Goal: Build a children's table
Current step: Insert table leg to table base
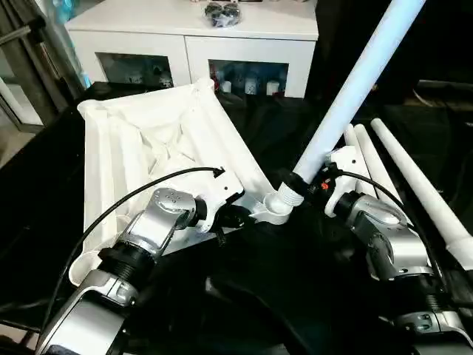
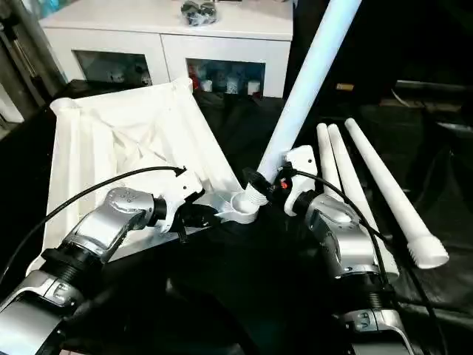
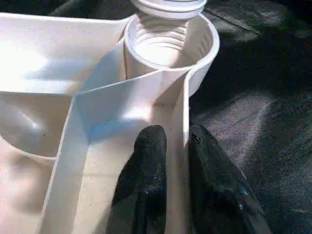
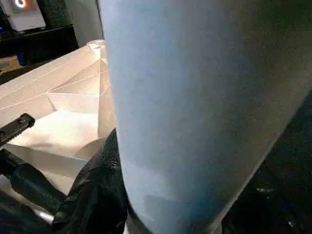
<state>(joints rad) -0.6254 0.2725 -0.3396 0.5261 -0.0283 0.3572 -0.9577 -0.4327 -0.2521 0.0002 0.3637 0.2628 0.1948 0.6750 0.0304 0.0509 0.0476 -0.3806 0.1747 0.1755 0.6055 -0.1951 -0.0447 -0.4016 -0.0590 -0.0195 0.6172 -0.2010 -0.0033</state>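
Head views: tabletop [image 1: 148, 140] lying underside up on dark-draped worktop [image 1: 295, 296], ribs showing. Left end effector [image 1: 230, 216] pinching rim wall beside near corner socket [image 1: 275, 208]. Right end effector [image 1: 314, 183] clamped round lower end of leg [image 1: 355, 89], held tilted, its threaded tip at the socket mouth. Three spare legs [image 2: 369, 177] lying side by side on the worktop to the right, well apart from the tabletop. White cabinet [image 1: 192, 37] with glass doors behind.

Left wrist view: black fingers [image 3: 148, 185] closed narrowly on either side of the thin rim wall; inner thread of socket [image 3: 168, 46] visible, the leg's ridged tip [image 3: 168, 6] just above its mouth; whether thread engaged, cannot tell.

Right wrist view: leg [image 4: 195, 107] seen close, one black finger [image 4: 95, 195] pressed against its side; tabletop ribs [image 4: 73, 107] beyond.
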